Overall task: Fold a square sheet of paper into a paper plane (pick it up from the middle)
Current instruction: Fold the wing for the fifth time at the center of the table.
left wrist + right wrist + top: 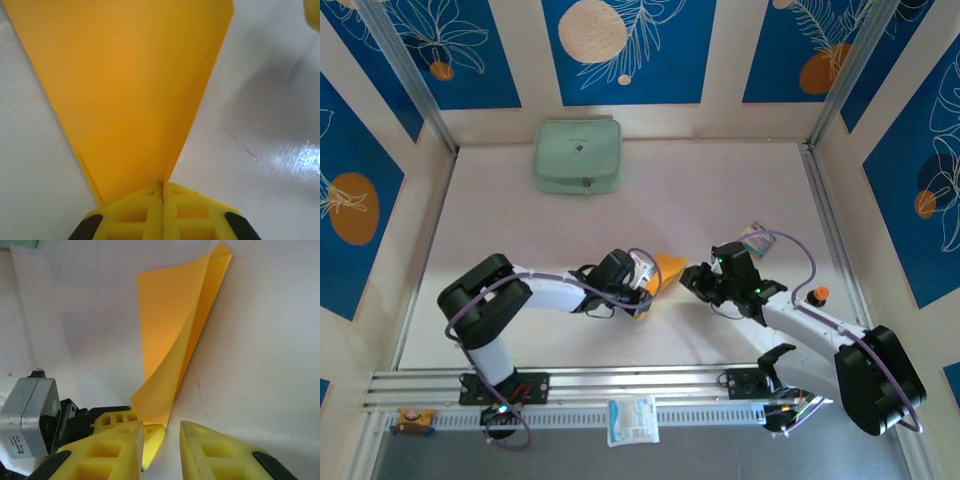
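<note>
The orange-yellow sheet of paper (pixel 668 268) stands up off the table, folded over on itself, its two layers spreading apart (pixel 170 340). My left gripper (pixel 163 192) is shut on the paper's lower edge, and the sheet (pixel 130 90) fans up and away from the pinch. In the top view the left gripper (pixel 645 285) lies just left of the paper. My right gripper (pixel 695 280) faces it from the right. The right gripper (pixel 162 440) is open. Its jaws stand apart, and in its wrist view the paper's bottom corner shows between them, right by the left fingertips (pixel 117 418).
A pale green zipped pouch (pixel 577 156) lies at the back of the table. A small multicoloured card (pixel 756 238) sits behind the right arm. A white-and-blue packet (pixel 633 419) rests on the front rail. Blue patterned walls enclose the table.
</note>
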Robot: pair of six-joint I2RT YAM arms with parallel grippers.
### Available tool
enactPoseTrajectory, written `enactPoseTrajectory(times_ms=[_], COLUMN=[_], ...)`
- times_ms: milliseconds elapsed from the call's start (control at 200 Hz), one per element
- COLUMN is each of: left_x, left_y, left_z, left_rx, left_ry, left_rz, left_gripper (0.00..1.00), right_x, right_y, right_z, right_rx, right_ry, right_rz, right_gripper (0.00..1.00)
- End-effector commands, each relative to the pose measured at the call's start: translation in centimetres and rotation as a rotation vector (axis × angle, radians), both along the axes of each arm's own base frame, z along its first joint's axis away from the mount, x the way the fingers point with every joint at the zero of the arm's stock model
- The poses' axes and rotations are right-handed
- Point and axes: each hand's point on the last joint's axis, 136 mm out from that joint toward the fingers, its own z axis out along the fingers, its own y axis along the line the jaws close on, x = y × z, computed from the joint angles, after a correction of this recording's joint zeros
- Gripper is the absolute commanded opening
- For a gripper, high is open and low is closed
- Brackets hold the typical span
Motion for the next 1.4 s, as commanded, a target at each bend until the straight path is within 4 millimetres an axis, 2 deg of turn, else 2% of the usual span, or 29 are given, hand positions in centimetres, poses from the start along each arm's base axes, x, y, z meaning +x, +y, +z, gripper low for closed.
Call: enactPoseTrajectory(times_ms=[0, 320, 630, 855, 1395], left_x=[-1.7, -1.2, -0.8, -0.4, 0.4], left_y=[1.0, 0.3, 0.3, 0.6, 2.3], left_z=[-2.1, -1.4, -1.0, -0.9, -1.8], left_rx=[0.010, -0.126, -0.214, -0.246, -0.256], left_ry=[0.139, 0.273, 0.356, 0.385, 0.462], left_rz=[-0.003, 0.026, 0.081, 0.130, 0.277], left_gripper=[0.00, 0.00, 0.00, 0.00, 0.00], right_x=[-0.2, -0.2, 0.4, 1.3, 2.9], right_y=[1.2, 3.6, 5.0, 5.6, 6.3], right_z=[0.3, 0.1, -0.2, -1.1, -2.2], right_rx=[0.030, 0.073, 0.084, 0.093, 0.131], right_ry=[-0.031, -0.002, 0.003, 0.031, 0.061], right_rz=[0.079, 0.190, 0.251, 0.268, 0.296], right_gripper=[0.25, 0.23, 0.20, 0.14, 0.13])
